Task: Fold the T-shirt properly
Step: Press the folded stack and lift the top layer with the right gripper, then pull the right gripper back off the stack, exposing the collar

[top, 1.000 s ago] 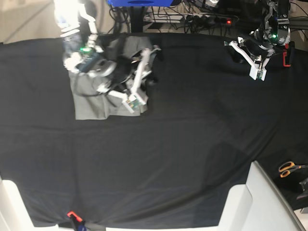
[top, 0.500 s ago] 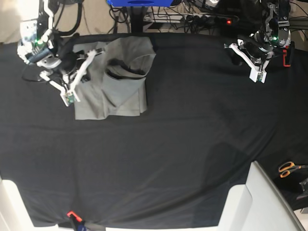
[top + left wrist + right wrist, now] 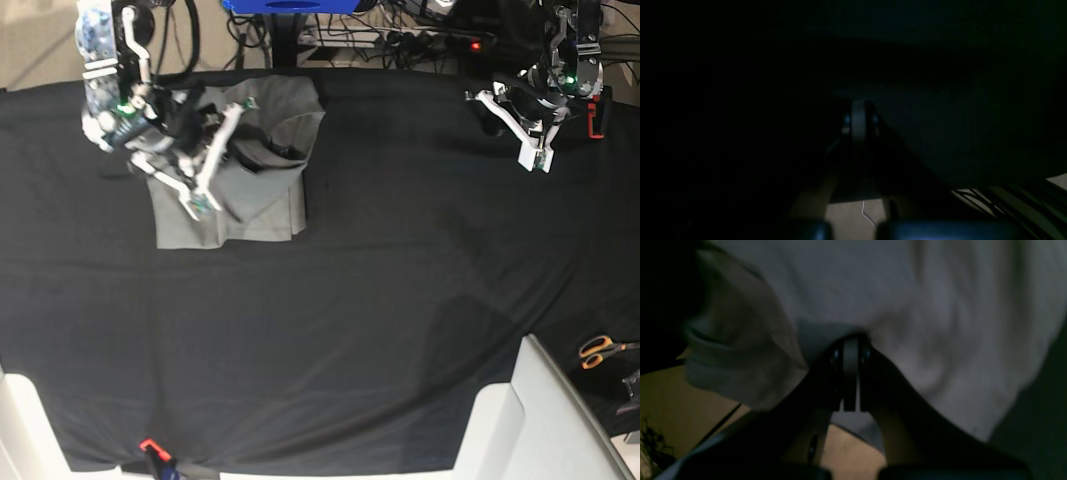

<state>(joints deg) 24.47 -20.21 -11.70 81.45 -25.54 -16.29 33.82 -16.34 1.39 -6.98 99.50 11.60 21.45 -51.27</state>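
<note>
Right gripper [image 3: 200, 205] has swung back in over the T-shirt [image 3: 262, 210]; half a second ago it sat out past the shirt's edge, over the black table cloth [image 3: 380, 330]. Right wrist view: jaws pressed together, grey fabric bunched right at the tips and spreading away beyond them; can't tell whether any fabric is actually pinched between them. Shirt outline is roughly unchanged, a partly folded rectangle with the collar end rumpled behind the jaws. Left gripper [image 3: 535, 158] hasn't moved, parked well away from the shirt over bare cloth, jaws together on nothing. Orange-handled scissors [image 3: 603, 350] sit far off, untouched.
</note>
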